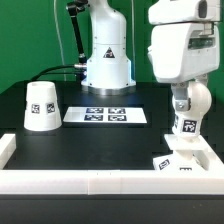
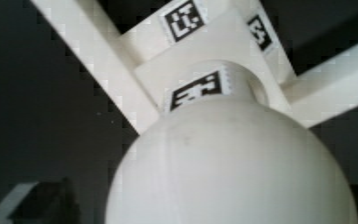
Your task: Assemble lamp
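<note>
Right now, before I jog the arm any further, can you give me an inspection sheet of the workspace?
Surface: black table top, with a raised white rail along the front and the exterior view's left.
Job's things: white truncated-cone plastic shade stands wide end down, alone on the exterior view's left. White round plastic bulb has its neck meeting the flat angular white base block near the rail's corner; whether it is seated cannot be told.
Clutter: nothing seen; only the marker board lies mid-table.
Grippers: two-finger gripper is down over the bulb; fingers hidden, grip unreadable.
Cables: dark cable beside the white robot pedestal.
Surroundings: green backdrop.
</note>
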Robot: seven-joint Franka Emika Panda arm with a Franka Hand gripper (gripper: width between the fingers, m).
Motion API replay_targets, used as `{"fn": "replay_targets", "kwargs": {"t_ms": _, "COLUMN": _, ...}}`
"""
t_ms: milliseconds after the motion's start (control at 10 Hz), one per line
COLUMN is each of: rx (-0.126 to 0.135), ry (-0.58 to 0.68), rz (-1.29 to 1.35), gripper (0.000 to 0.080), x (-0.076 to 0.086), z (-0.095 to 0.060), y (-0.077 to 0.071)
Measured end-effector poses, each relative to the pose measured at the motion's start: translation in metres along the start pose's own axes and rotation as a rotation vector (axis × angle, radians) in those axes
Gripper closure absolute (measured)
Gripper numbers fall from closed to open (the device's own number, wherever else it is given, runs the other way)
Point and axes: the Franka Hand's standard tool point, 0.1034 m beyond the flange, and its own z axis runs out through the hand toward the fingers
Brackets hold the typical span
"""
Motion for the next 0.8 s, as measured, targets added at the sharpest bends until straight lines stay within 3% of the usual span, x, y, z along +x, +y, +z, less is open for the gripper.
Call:
{"fn": "replay_targets", "kwargs": {"t_ms": 400, "rx": 0.003, "ry": -0.006, "rz": -0.028, "gripper": 0.0146, "x": -0.0020, "z": 0.0023, "y": -0.0004}}
{"fn": "replay_targets", "kwargs": {"t_ms": 500, "rx": 0.003, "ry": -0.005, "rz": -0.025, "gripper": 0.0223, "x": -0.0020, "z": 0.0024, "y": -0.0004}}
{"fn": "replay_targets", "kwargs": {"t_ms": 800, "rx": 0.003, "ry": -0.004, "rz": 0.011, "gripper": 0.0222, "x": -0.0025, "z": 0.0023, "y": -0.0001}}
